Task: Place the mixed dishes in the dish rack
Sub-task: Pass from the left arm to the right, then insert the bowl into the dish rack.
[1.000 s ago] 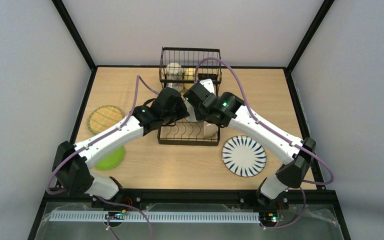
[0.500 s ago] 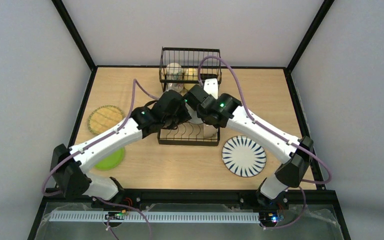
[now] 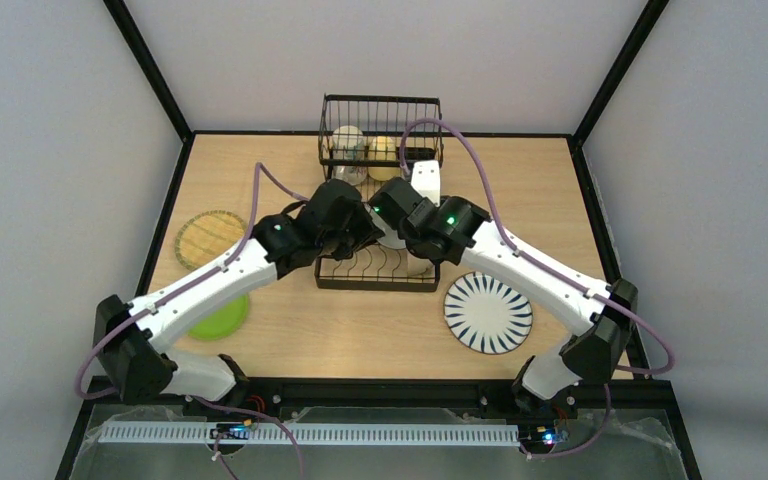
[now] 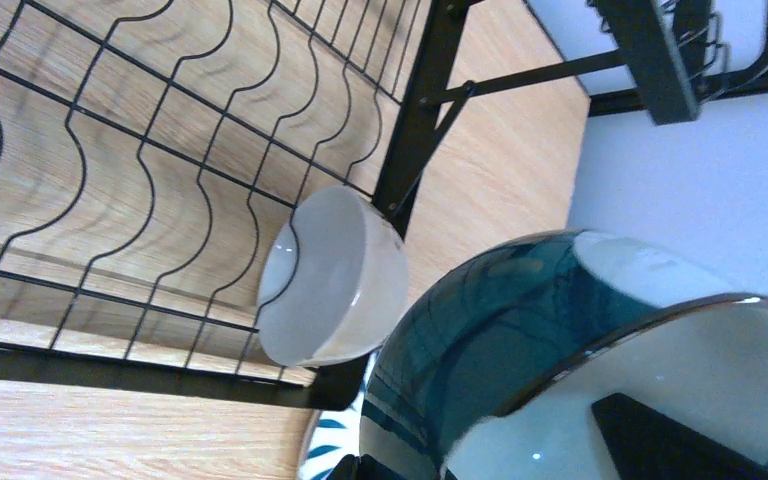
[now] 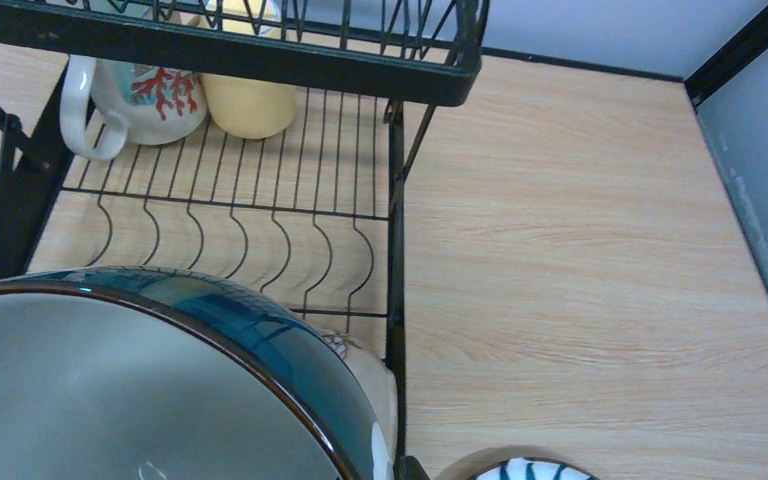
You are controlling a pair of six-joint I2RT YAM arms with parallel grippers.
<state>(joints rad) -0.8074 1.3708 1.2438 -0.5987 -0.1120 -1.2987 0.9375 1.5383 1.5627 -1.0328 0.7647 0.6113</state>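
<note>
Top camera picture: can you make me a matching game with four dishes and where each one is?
Things:
1. yellow woven plate
2. striped plate
3. yellow mug
4. white bowl

Places:
A. on its side on the wire floor of the dish rack
B. flat on the table, right of the rack
C. under the rack's raised basket
D. flat on the table, left of the rack

Pairs: 1-D, 2-B, 3-C, 4-A
</note>
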